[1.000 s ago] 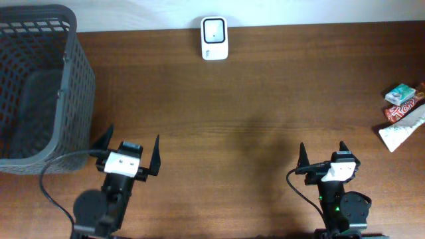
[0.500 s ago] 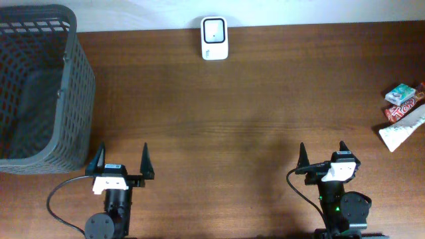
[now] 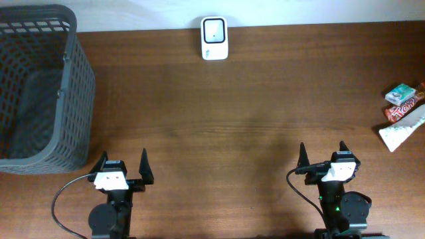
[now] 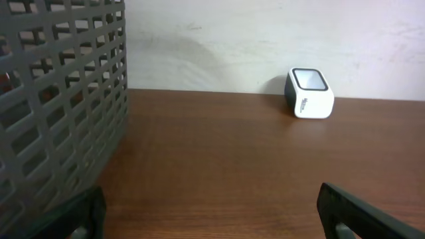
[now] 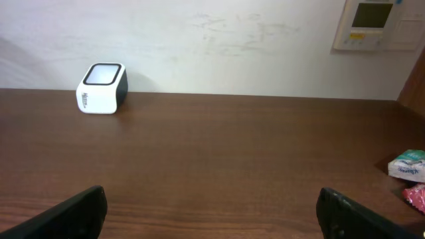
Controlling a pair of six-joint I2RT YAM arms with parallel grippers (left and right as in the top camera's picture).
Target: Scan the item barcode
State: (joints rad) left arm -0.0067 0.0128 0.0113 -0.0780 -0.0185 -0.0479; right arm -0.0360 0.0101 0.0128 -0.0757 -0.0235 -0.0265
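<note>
1. The table (image 3: pixel 232 113) is dark brown wood. Its far edge meets a pale wall.
2. The left pincer (image 3: pixel 123 154) is at the near edge of the table, left of centre. Its jaws stand wide and hold nothing. In the left wrist view, both fingers (image 4: pixel 358 212) show at the bottom corners, with bare table between them.
3. The right pincer (image 3: pixel 322 146) is at the near edge, right of centre. Its jaws also stand wide and hold nothing. In the right wrist view, its fingers (image 5: pixel 73 212) frame bare table.
4. The two pincers are well apart and both point toward the far wall.
5. The scanner (image 3: pixel 214 38) is a small white unit with a dark-framed window on top. It stands at the far edge of the table, near the centre and against the wall. It is well apart from both pincers.
6. Three items lie in a loose group at the far right edge of the table:
   - The green packet (image 3: pixel 400 93) is farthest from the arms.
   - The red bar (image 3: pixel 404 110) is just beside the green packet, on its near side.
   - The white packet (image 3: pixel 400 133) is nearest to the arms and lies at a slant.
7. No pincer touches any of these items. The right pincer is the closer of the two.
8. A dark grey mesh basket (image 3: pixel 78 93) stands upright at the far left of the table. What it contains cannot be told.
9. A pale wall panel (image 5: pixel 370 23) with a small display shows at the upper right of the right wrist view.
</note>
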